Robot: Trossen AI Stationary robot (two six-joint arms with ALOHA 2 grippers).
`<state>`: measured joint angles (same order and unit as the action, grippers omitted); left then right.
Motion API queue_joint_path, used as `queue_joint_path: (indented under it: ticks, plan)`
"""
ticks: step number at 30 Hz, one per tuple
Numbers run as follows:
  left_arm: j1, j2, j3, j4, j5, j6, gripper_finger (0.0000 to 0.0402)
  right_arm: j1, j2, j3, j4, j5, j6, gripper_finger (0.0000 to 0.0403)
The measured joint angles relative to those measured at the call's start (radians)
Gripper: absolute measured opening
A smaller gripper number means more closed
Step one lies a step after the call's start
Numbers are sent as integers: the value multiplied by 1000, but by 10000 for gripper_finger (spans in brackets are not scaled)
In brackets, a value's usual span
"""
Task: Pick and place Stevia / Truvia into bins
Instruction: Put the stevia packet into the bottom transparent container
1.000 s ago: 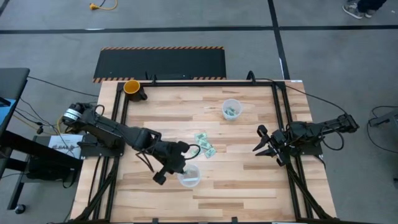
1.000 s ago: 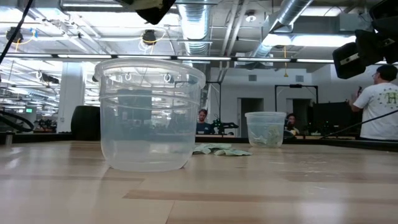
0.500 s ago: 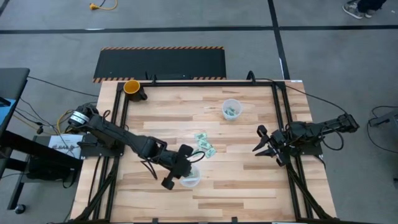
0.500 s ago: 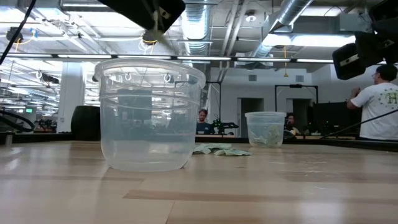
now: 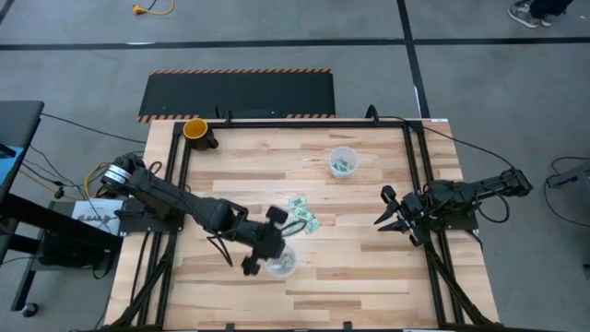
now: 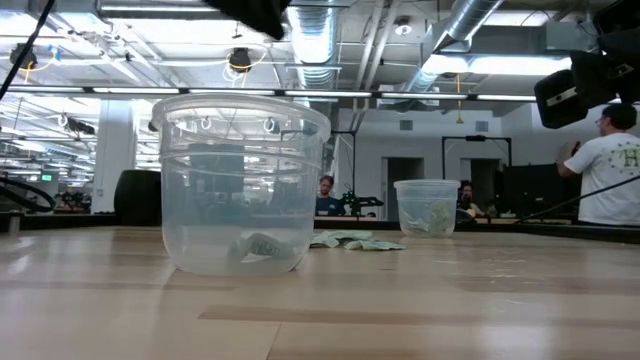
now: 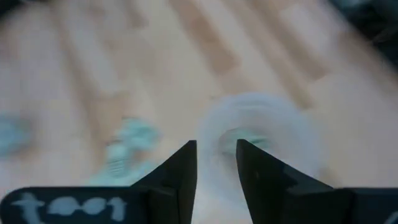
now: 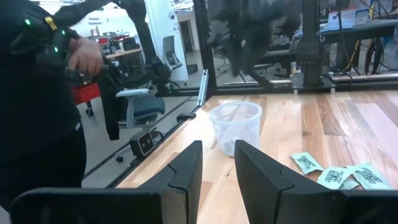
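The near clear bin (image 5: 281,264) stands on the table with one green Stevia packet (image 6: 262,246) lying on its bottom. My left gripper (image 5: 274,242) hovers just above this bin (image 7: 261,140), open, nothing between its fingers (image 7: 185,169). A small pile of green packets (image 5: 301,215) lies flat on the table beyond it. The far bin (image 5: 343,162) holds several packets. My right gripper (image 5: 385,212) waits at the table's right edge, open and touching nothing.
An orange-yellow cup (image 5: 195,128) stands at the far left corner. Black frame rails (image 5: 419,184) run along the table's left and right sides. People stand in the room beyond the table (image 6: 605,160). Bare wood lies between the bins and the near edge.
My left gripper has moved toward the table's right edge until it is over the near bin. A green packet has fallen into that bin, which held nothing a second ago, and now lies on its bottom. My right arm has kept still.
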<state>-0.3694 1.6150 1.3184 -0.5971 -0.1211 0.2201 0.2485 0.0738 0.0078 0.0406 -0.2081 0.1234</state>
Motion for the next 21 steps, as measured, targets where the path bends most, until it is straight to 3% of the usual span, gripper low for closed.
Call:
queue_joint_path:
  ticks: [5,8,11,17,21]
  plan:
    - [65,-2,111,-14,-235,105,103,0,0,0,0,0,0,87]
    - [151,-1,142,-6,-269,142,103,0,0,0,0,0,0,87]
    - [265,-1,144,-14,-208,145,103,0,0,0,0,0,0,87]
    - [461,36,135,32,32,40,103,0,0,0,0,0,0,87]
    - [495,98,130,50,58,35,103,0,-2,0,0,0,0,87]
